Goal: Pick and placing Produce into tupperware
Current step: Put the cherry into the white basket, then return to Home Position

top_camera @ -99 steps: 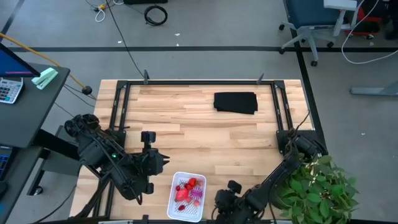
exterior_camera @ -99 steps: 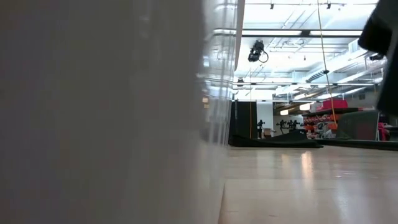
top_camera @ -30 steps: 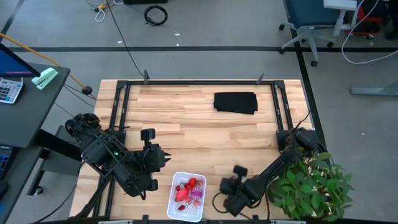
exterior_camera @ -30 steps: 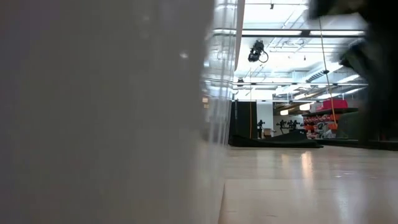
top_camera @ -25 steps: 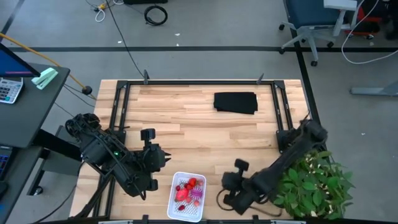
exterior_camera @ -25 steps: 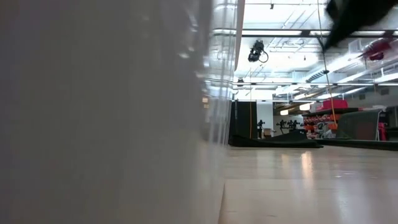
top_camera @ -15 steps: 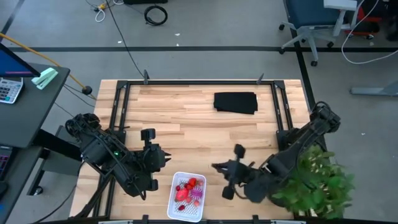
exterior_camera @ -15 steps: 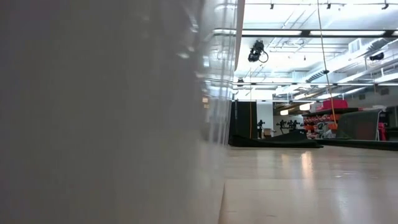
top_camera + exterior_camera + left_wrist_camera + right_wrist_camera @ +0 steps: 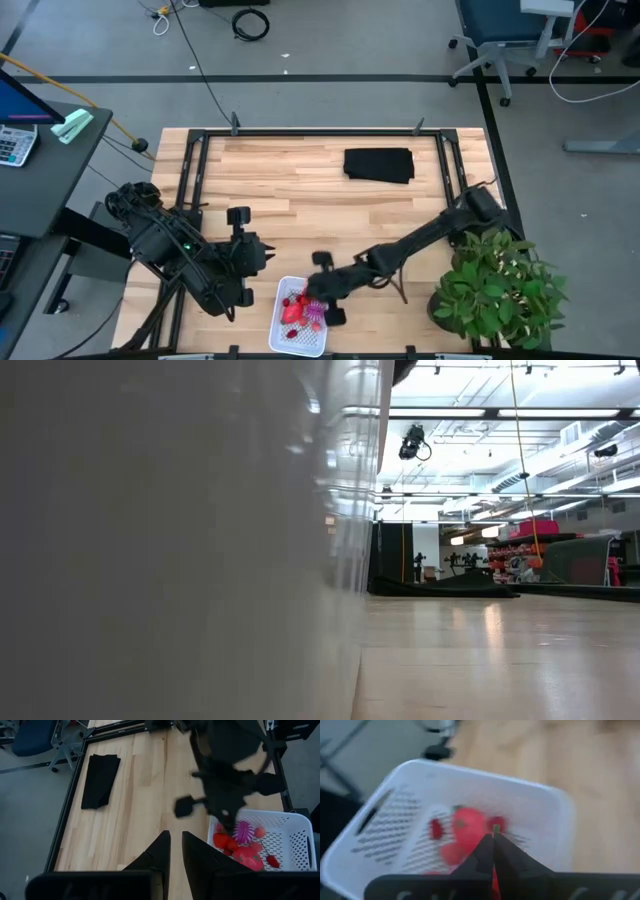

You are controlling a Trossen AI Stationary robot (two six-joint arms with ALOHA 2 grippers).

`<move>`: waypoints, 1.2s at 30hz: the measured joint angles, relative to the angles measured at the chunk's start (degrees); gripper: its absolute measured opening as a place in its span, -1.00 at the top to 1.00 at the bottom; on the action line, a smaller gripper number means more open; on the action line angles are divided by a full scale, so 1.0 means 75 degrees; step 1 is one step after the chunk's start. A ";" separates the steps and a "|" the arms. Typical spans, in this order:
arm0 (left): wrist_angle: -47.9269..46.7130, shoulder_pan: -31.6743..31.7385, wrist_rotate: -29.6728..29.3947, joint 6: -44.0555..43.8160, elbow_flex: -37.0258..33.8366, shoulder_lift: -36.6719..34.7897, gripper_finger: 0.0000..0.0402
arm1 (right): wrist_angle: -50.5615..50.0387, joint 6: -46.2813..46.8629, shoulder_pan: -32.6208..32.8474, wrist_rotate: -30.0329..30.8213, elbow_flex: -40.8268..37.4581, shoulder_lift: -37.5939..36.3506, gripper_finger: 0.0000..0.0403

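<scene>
The white tupperware (image 9: 300,316) sits at the table's near edge; its wall (image 9: 160,540) fills the left of the low view. Inside lie red produce (image 9: 235,851) and a spiky purple piece (image 9: 243,831). My right gripper (image 9: 493,839) hangs shut just above the tupperware's right part (image 9: 322,290), fingers pointing down at the produce (image 9: 462,832). My left gripper (image 9: 175,840) waits left of the tupperware (image 9: 255,255), touching nothing, with a narrow gap between its fingertips. My right gripper shows a thin red streak (image 9: 493,882) in the slit between its shut fingers. I cannot tell whether that is a held piece or produce lying in the tupperware below.
A flat black folded cloth (image 9: 379,165) lies toward the far edge. A green potted plant (image 9: 500,290) stands at the near right corner beside the right arm's base. A black frame (image 9: 320,132) runs along the table's far and side edges. Bare wood (image 9: 330,215) spans the middle.
My right gripper has risen from the table's near edge, right of the tupperware, and swung toward the left edge until it stands over the tupperware. Its arm is now stretched out low across the table. The produce and the tupperware have stayed in place.
</scene>
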 joint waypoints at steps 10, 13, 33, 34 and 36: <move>-0.0001 0.0000 0.0000 0.0250 0.0000 0.0000 0.75 | 0.0407 -0.0762 0.0024 -0.0602 0.0006 0.0331 0.79; -0.0007 0.0000 0.0000 0.0253 0.0000 0.0000 0.73 | 0.0515 -0.0813 0.0023 -0.0449 0.0009 0.0125 0.63; -0.0033 -0.0105 -0.0119 0.0445 0.0006 -0.0960 0.73 | -0.1918 0.0575 0.0088 0.0086 0.0012 -0.3811 0.31; -0.0034 -0.0100 -0.0121 0.0406 0.0006 -0.1181 0.73 | -0.2052 0.0462 0.0115 0.0105 0.0012 -0.4099 0.31; -0.0037 -0.0105 -0.0115 0.0253 0.0006 -0.1660 0.72 | -0.2426 0.0272 0.0192 0.0146 0.0012 -0.4652 0.31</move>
